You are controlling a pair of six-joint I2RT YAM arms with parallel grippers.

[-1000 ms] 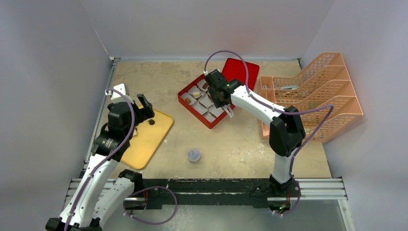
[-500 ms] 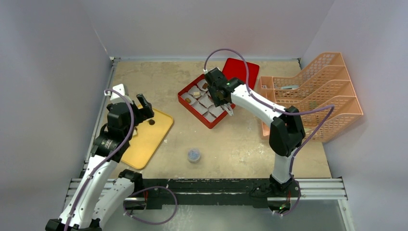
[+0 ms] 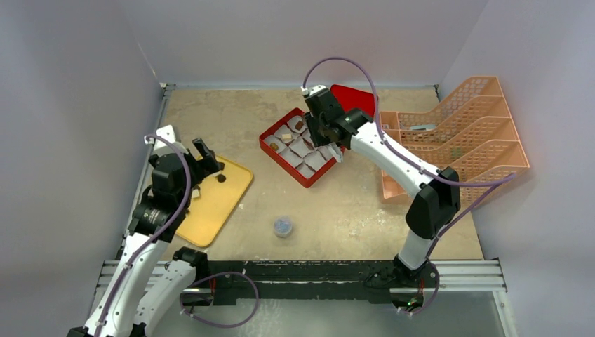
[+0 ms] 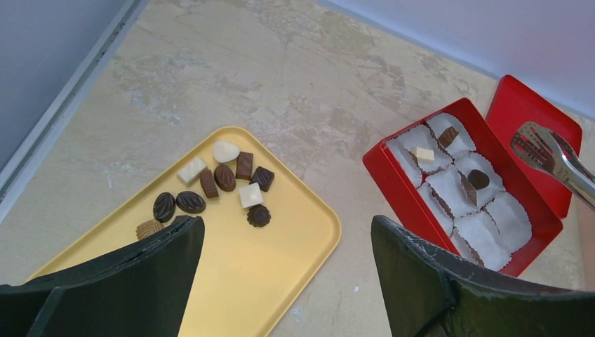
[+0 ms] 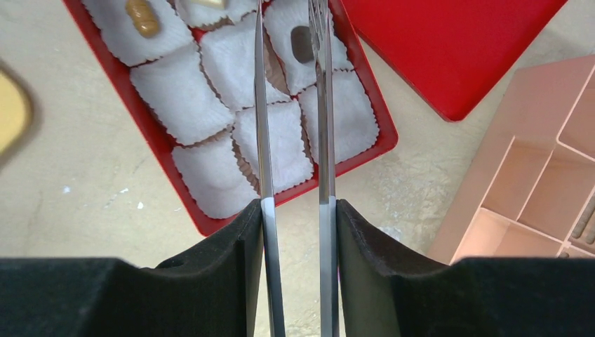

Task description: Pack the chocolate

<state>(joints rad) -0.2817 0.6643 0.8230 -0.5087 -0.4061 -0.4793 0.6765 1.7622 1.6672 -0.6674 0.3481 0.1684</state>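
Several chocolates [image 4: 210, 186], dark brown, tan and cream-white, lie at the far end of a yellow tray [image 4: 238, 281]. In the top view only a few show beside my left gripper [image 3: 203, 158]. That gripper [image 4: 288, 232] hangs open and empty over the tray. A red box [image 3: 270, 144] holds white paper liners, with chocolates in a few of them [image 4: 478, 178] [image 5: 142, 17]. My right gripper [image 5: 295, 210] is shut on metal tongs [image 5: 320, 105]. The tongs' tips are apart, empty, and hover over the box's far side.
The red lid [image 3: 354, 102] lies behind the box. An orange wire rack [image 3: 456, 140] stands at the right. A small round grey-blue cap [image 3: 283, 226] sits on the table at the front middle. Walls close in the left, back and right.
My right arm has risen, lifting the tongs higher over the box. My left arm has shifted slightly left.
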